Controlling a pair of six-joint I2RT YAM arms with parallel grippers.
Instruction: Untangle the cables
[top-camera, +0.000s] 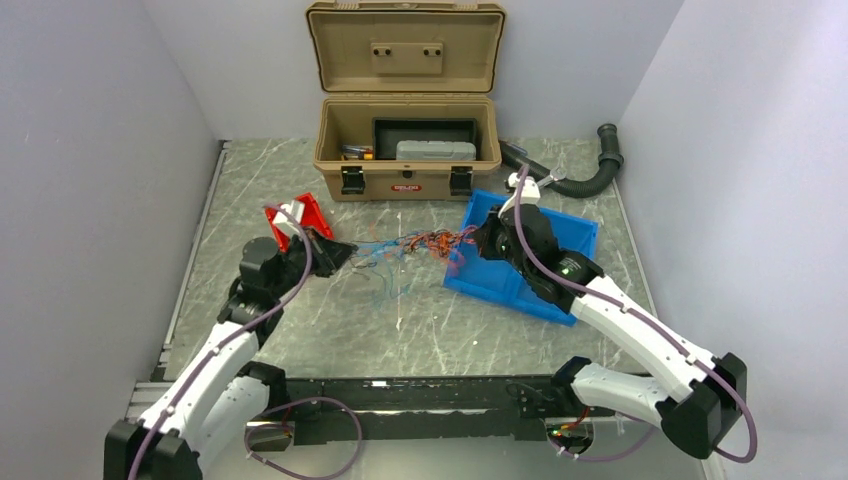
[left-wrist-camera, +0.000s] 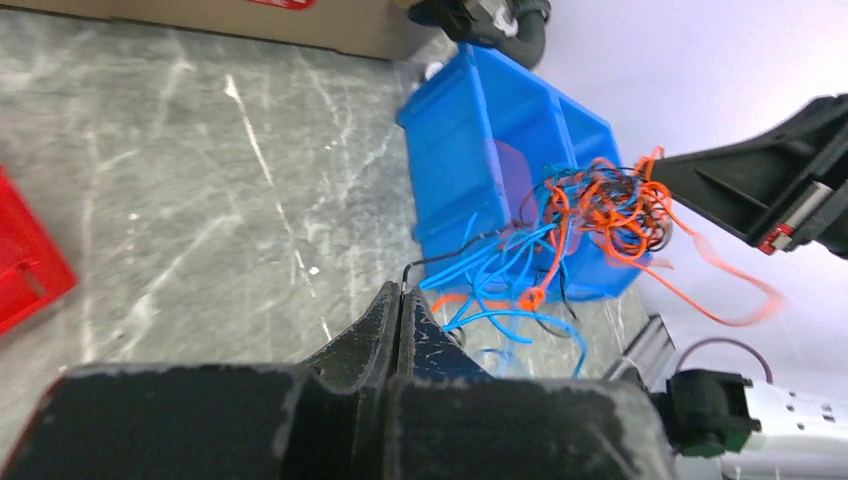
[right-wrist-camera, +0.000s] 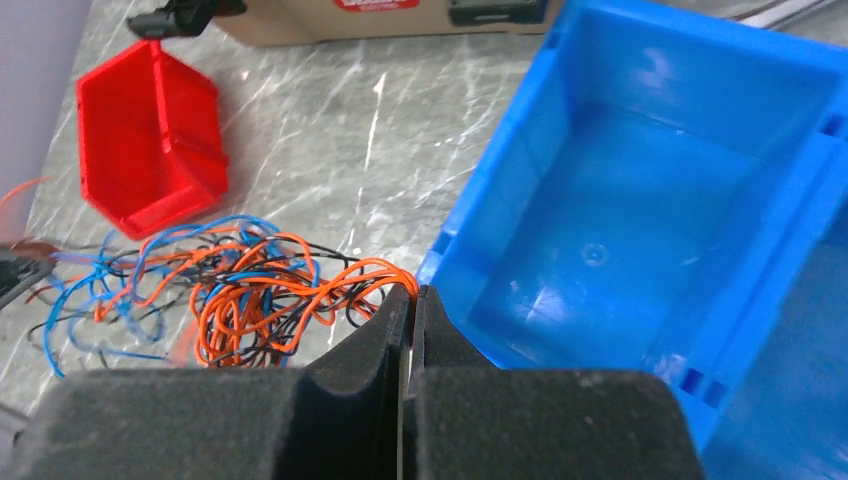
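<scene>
Left and right jaws tight on a snarl of thin, wiry orange-blue-black cables (right-wrist-camera: 245, 310)

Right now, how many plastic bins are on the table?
2: a red bin left of the wires, and a blue bin right of them.

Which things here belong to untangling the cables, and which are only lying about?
Belong to the job: cables, left fingers, right fingers, both pairs shut on strands.
Lying about: blue bin, red bin, tan toolbox, black hose.
</scene>
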